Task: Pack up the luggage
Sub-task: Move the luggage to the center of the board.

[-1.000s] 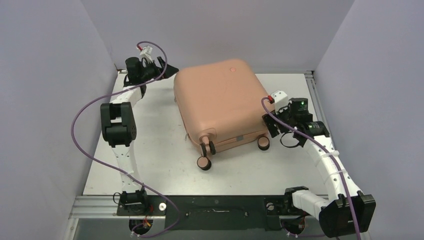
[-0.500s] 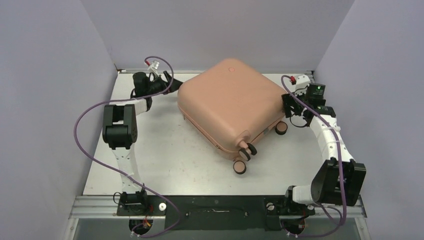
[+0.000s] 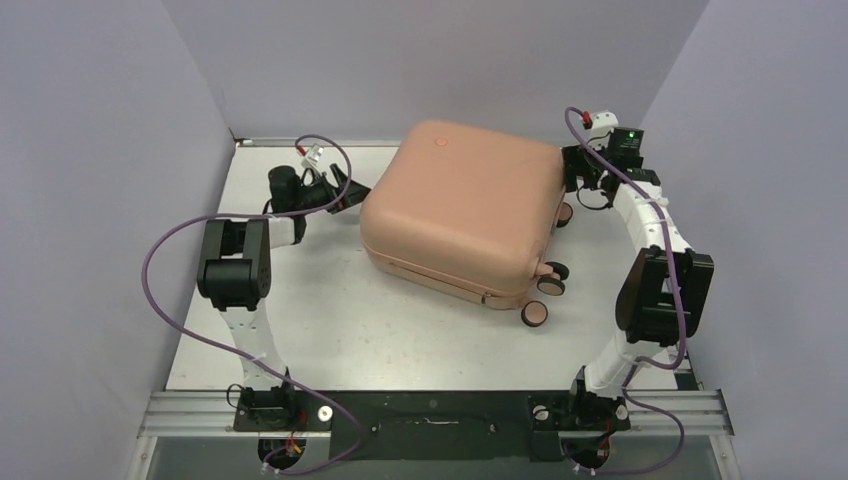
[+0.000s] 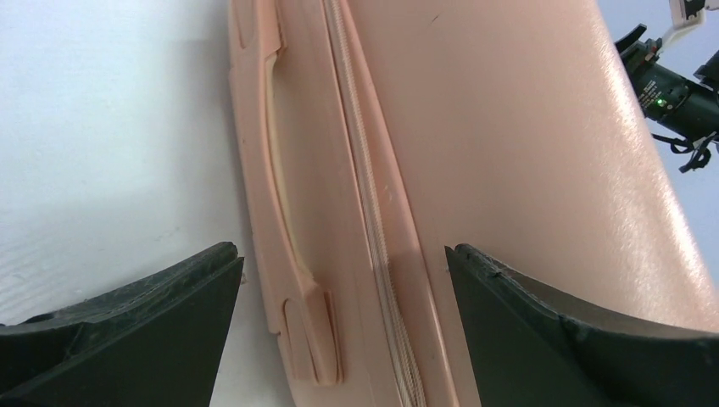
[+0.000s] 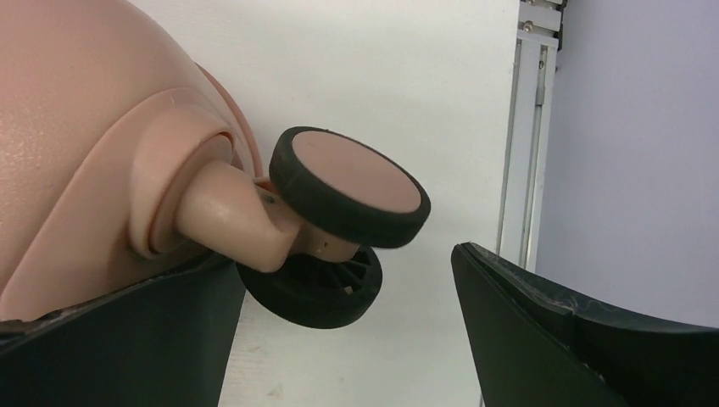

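The salmon-pink luggage [image 3: 460, 210] lies shut and flat on the white table, logo dot [image 3: 441, 141] at the back, caster wheels [image 3: 536, 315] pointing right and front-right. My left gripper [image 3: 348, 193] is open at its left side. In the left wrist view the left gripper [image 4: 341, 250] straddles the luggage's edge [image 4: 509, 127], with the moulded handle [image 4: 280, 170] and zipper [image 4: 365, 170] between the fingers. My right gripper [image 3: 572, 188] is open at the back right corner. In the right wrist view the right gripper [image 5: 343, 259] frames a caster wheel [image 5: 348, 191], its left finger [image 5: 127, 339] against the shell.
Purple walls close in the table [image 3: 330, 320] on the left, back and right. An aluminium rail [image 5: 530, 127] runs along the table's right edge, close to the right gripper. Purple cables [image 3: 165, 300] loop off both arms.
The luggage has turned counter-clockwise, its wheels swinging from the front to the right. The right arm followed to the back right corner. The left gripper came nearer along the left side.
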`<state>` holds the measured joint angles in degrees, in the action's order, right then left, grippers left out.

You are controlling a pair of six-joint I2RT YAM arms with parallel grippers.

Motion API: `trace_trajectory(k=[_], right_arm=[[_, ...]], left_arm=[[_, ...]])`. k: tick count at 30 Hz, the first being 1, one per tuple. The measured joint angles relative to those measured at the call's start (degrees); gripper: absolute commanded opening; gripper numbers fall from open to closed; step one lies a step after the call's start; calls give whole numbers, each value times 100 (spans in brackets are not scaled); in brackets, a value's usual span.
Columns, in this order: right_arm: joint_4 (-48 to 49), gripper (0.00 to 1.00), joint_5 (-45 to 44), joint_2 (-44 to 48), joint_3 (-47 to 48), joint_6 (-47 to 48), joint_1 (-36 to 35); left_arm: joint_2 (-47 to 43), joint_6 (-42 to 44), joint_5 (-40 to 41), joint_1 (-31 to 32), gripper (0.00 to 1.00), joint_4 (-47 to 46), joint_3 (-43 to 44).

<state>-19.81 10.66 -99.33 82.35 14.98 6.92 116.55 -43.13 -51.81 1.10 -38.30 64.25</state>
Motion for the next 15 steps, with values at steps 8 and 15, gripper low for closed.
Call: trace_trajectory(k=[8, 15], right_arm=[[-42, 90, 162, 376, -116, -278, -59], [-546, 90, 605, 1637, -363, -367, -20]], left_arm=[[-389, 625, 435, 181, 96, 833, 144], [-603, 992, 977, 365, 96, 1386, 254]])
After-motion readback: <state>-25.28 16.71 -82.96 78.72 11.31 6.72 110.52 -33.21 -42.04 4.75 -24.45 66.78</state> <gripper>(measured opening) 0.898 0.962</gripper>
